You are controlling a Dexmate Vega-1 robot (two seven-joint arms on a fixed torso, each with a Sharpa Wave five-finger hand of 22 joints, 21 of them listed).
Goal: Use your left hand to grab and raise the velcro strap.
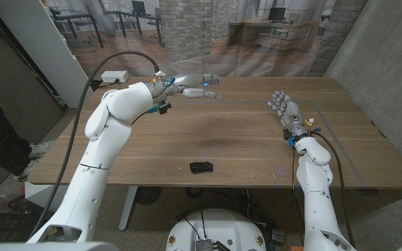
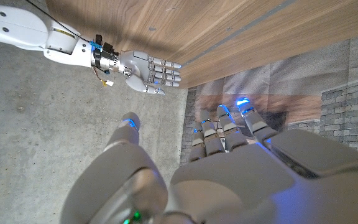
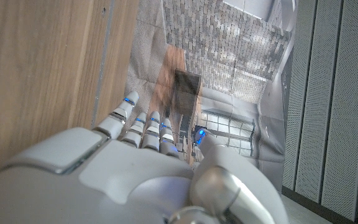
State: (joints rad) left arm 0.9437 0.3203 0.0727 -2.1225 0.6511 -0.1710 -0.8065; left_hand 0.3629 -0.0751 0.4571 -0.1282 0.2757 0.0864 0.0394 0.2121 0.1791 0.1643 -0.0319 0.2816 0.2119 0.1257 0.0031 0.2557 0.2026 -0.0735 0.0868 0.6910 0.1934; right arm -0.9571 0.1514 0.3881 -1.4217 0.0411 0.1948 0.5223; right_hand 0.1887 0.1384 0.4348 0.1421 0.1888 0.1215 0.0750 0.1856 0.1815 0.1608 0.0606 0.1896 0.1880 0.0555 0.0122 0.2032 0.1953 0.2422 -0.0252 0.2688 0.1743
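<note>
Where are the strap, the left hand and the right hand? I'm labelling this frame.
strap (image 1: 202, 167), head view, middle of the dark strap.
left hand (image 1: 190, 85), head view, middle of the hand.
right hand (image 1: 285, 108), head view, back of the hand.

An office-like lab: beyond the left hand (image 1: 192, 86), a printed backdrop (image 1: 257, 35) shows brick walls and desks with monitors; grey concrete floor (image 2: 36, 124).

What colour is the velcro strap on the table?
Black; the velcro strap shows best in the head view.
</note>
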